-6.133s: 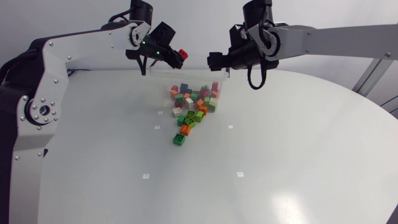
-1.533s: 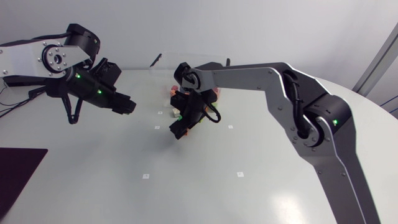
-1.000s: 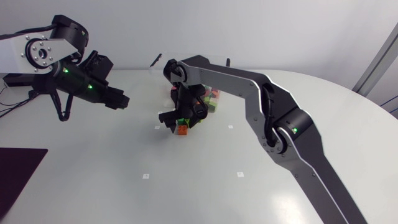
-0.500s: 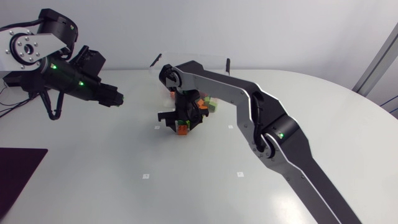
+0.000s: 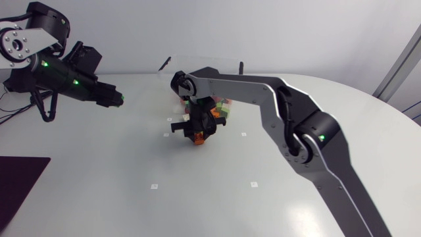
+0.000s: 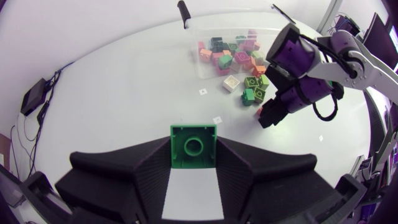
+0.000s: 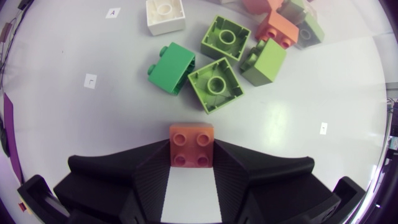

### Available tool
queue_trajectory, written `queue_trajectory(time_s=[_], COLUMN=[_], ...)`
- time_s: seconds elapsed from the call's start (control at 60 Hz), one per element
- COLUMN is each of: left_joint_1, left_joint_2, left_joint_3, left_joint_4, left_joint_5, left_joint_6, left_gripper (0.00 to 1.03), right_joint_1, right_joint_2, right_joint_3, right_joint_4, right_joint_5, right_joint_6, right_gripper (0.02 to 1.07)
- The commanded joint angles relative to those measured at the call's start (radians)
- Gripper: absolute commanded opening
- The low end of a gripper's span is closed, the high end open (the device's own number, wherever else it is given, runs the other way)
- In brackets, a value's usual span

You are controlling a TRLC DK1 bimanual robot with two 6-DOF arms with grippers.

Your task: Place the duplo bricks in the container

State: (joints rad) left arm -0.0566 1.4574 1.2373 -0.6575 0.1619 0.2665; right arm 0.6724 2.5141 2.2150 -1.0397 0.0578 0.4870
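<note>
Head view: right end effector [image 5: 196,131], low over the tabletop [image 5: 131,191], clamps an orange brick [image 5: 196,139].

Left wrist view: left end effector [image 6: 193,150] clamps a green brick [image 6: 193,143], container [image 6: 191,38] well ahead; its shallow grip might slip.

Right wrist view: lifting carelessly could scatter loose bricks [image 7: 216,84] just ahead.

A clear container [image 6: 194,43] sits at the table's far side holding a heap of mixed bricks [image 6: 227,53] in pink, red, green and orange. Its walls are faint, so its exact pose is hard to judge. More bricks lie just outside it on the table: a white brick [image 7: 165,14] with its hollow side up, a dark green brick [image 7: 171,68] on its side, and light green bricks [image 7: 216,84] with their hollow sides up. An orange brick [image 7: 191,145], studs showing, is clamped in the right gripper [image 7: 191,134] near this spill. A green brick [image 6: 193,145], hollow side showing, is clamped in the left gripper [image 6: 193,134], well apart from the rest.
</note>
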Motion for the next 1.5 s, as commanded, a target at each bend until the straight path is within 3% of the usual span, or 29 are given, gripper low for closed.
queue_trajectory(time_s=[0.0,0.233,0.283,0.533,0.8,1.017,1.05,1.15,1.217,1.483], left_joint_1=[-0.014,-0.077,-0.092,-0.149,-0.184,-0.192,-0.196,-0.206,-0.213,-0.213], left_joint_2=[0.035,0.158,0.207,0.403,0.581,0.718,0.727,0.748,0.75,0.555], left_joint_3=[0.06,0.186,0.243,0.435,0.597,0.76,0.772,0.789,0.786,0.55], left_joint_4=[-0.008,0.018,0.029,0.127,0.257,0.262,0.268,0.303,0.303,0.391], left_joint_5=[0.016,0.051,0.09,0.148,0.149,0.148,0.148,0.126,0.12,0.108], left_joint_6=[0.01,-0.036,-0.053,-0.127,-0.167,-0.176,-0.173,-0.168,-0.158,-0.112], left_gripper=[0.36,0.36,0.36,0.37,0.37,0.39,0.44,0.84,0.97,0.98], right_joint_1=[0.001,-0.062,-0.077,-0.137,-0.206,-0.255,-0.258,-0.272,-0.284,-0.293], right_joint_2=[-0.117,-0.285,-0.313,-0.425,-0.46,-0.454,-0.452,-0.428,-0.414,-0.327], right_joint_3=[-0.092,-0.215,-0.224,-0.258,-0.261,-0.227,-0.222,-0.183,-0.166,-0.058], right_joint_4=[0.038,0.106,0.115,0.181,0.253,0.305,0.316,0.317,0.334,0.363], right_joint_5=[0.019,0.033,0.031,0.031,-0.009,-0.052,-0.053,-0.07,-0.088,-0.095], right_joint_6=[0.005,-0.033,-0.037,-0.064,-0.096,-0.12,-0.133,-0.145,-0.148,-0.169], right_gripper=[0.32,0.32,0.32,0.32,0.32,0.32,0.32,0.32,0.31,0.31])
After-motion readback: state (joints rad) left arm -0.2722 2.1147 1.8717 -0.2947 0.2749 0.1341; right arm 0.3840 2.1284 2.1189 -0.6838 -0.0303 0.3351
